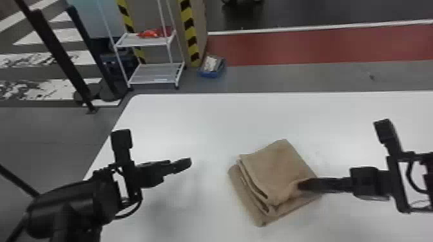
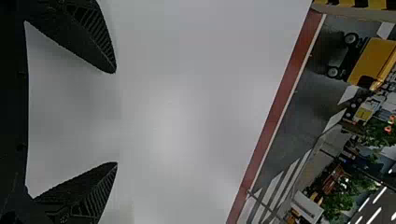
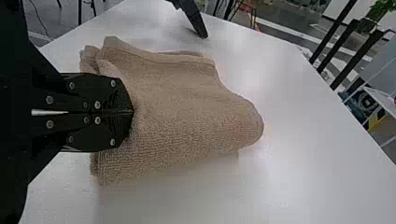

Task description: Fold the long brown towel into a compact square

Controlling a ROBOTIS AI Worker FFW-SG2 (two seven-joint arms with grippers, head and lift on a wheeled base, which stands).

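Towel (image 1: 277,170), brown and folded into a layered, slightly skewed bundle, lies on the near part of the white desk (image 1: 206,119), one side of it clenched in the right claw (image 1: 300,185). A little farther out, apart from the cloth, the left claw (image 1: 184,164) hangs released, fingers spread wide. Past the desk's far edge stands a white cart (image 1: 154,79); behind it runs a red floor strip (image 1: 306,48).

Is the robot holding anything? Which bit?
The black right gripper pinches the folded brown cloth towel by its top part, near its right-hand edge. The black left gripper is empty.
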